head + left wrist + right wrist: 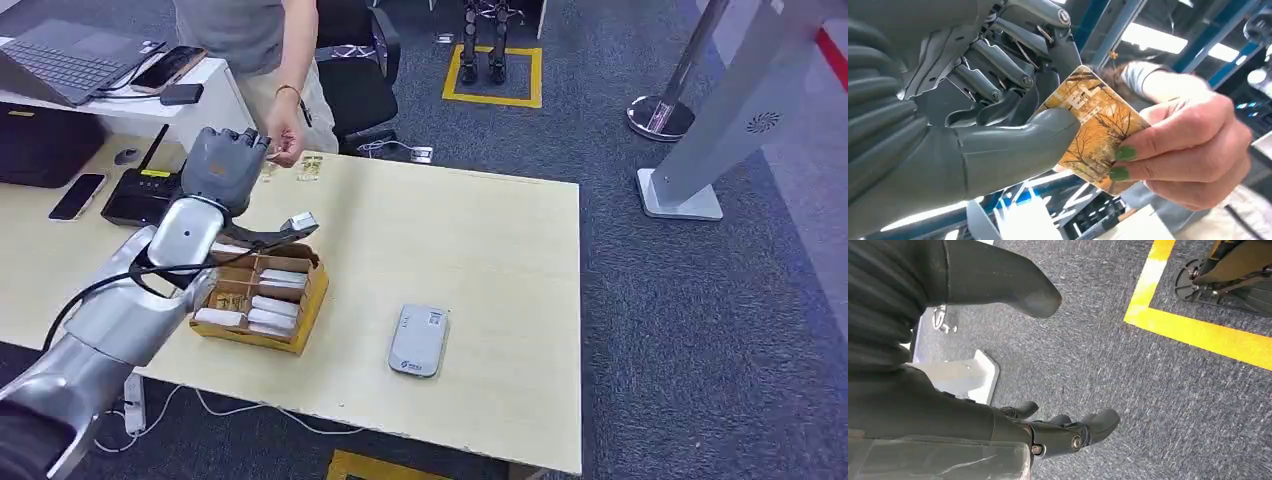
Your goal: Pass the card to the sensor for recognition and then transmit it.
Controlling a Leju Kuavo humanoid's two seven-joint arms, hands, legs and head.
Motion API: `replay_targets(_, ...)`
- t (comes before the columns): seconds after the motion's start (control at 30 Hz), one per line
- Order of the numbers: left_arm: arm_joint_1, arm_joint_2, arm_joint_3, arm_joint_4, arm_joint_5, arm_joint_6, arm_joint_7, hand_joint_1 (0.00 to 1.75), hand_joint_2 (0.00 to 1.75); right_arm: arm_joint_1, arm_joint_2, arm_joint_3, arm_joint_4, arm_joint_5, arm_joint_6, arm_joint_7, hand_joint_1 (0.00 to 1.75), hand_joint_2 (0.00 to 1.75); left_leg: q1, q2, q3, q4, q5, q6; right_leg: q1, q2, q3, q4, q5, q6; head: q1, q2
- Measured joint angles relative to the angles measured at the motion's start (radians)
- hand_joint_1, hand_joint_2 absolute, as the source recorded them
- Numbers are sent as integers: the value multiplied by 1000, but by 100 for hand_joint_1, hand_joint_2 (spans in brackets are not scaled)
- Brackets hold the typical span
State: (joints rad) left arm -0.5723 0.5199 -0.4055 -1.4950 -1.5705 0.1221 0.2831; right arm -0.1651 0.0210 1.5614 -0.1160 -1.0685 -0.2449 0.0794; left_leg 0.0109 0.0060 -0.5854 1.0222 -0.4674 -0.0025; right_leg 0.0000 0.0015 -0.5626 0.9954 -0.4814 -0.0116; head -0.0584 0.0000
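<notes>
Take the cardboard box of white packs on the table as your landmark. Your left hand is raised beyond the box, at the table's far edge, and its fingers and thick thumb are clenched on one end of the card. You can see in the left wrist view that the card is orange-yellow with a tree pattern, and that a person's hand, with green nails, pinches its other end, so both hold it at once. In the head view that person stands just past the far edge of the table, beyond the box, reaching down to your hand. The grey sensor lies flat on the table to the right of the box, a little nearer to you and apart from it. A few small cards lie on the table near the far edge, beyond the box. Your right hand hangs over the grey carpet, its fingers loosely released and holding nothing, with a yellow floor line close by.
</notes>
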Motion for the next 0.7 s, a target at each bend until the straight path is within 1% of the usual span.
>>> replay_targets(0.07,-10,-6,1,26,0,3,-2,175,175,0,0,0,0,1,0,3,0,175,0,0,0,0,0,0,0,0,0,0,0,0,0,0)
replay_targets(0.1,-12,-8,2,35,0,6,-2,152,175,0,0,0,0,2,0,3,0,175,0,0,0,0,0,0,0,0,0,0,0,0,0,0)
replay_targets(0.13,-13,-8,3,44,0,10,-2,101,175,0,0,0,0,3,0,4,0,175,0,0,0,0,0,0,0,0,0,0,0,0,0,0)
replay_targets(0.17,-13,-10,3,51,0,13,-2,0,175,1,0,0,0,3,0,5,0,175,0,0,0,0,0,0,0,0,0,0,0,0,0,0)
replay_targets(0.4,-11,-14,7,70,0,68,8,0,175,2,0,0,-2,4,0,4,0,175,0,0,0,0,0,0,0,0,0,0,0,0,0,0)
replay_targets(0.5,-4,-14,10,70,0,77,9,0,175,2,0,0,-3,1,-2,2,0,175,0,0,0,0,0,0,0,0,0,0,0,0,0,0)
replay_targets(0.6,9,-14,20,70,0,92,9,0,175,3,0,0,-4,-2,-3,-2,0,175,0,0,0,0,0,0,0,0,0,0,0,0,0,0)
replay_targets(0.7,40,-13,43,50,18,122,-3,0,175,8,0,0,-5,-13,-7,-8,0,175,0,0,0,0,0,0,0,0,0,0,0,0,0,0)
